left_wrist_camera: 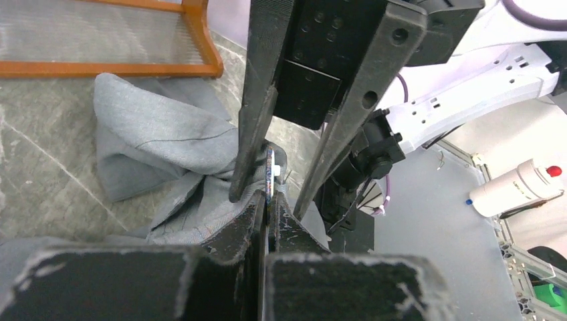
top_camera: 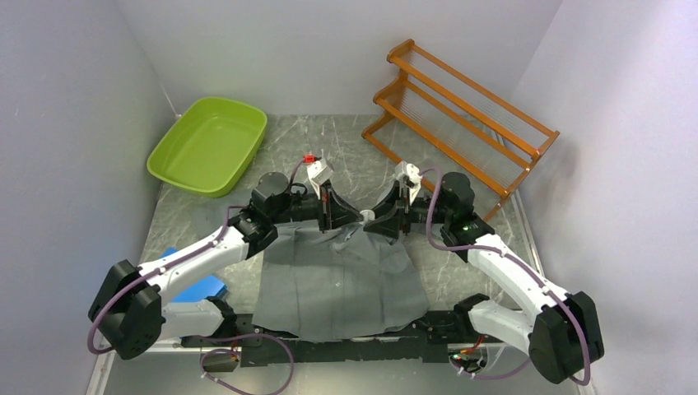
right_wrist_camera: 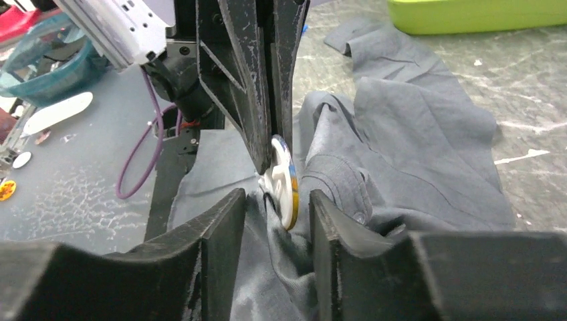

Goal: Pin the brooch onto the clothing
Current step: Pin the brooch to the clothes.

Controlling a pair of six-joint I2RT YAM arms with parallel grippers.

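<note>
The brooch [right_wrist_camera: 284,180], a round disc seen edge-on, is clamped in the left gripper's [left_wrist_camera: 267,204] closed fingers above a bunched fold of the shirt [top_camera: 337,288]. The right gripper's [right_wrist_camera: 277,200] fingers stand apart, straddling brooch and fold over the desk [top_camera: 346,144].

Both arms meet tip to tip
Left arm [top_camera: 193,259] and right arm [top_camera: 510,267] angle inward; the left gripper [left_wrist_camera: 269,200] pinches the brooch [right_wrist_camera: 284,177], and the right gripper [right_wrist_camera: 277,200] has its jaws parted either side of it.
</note>
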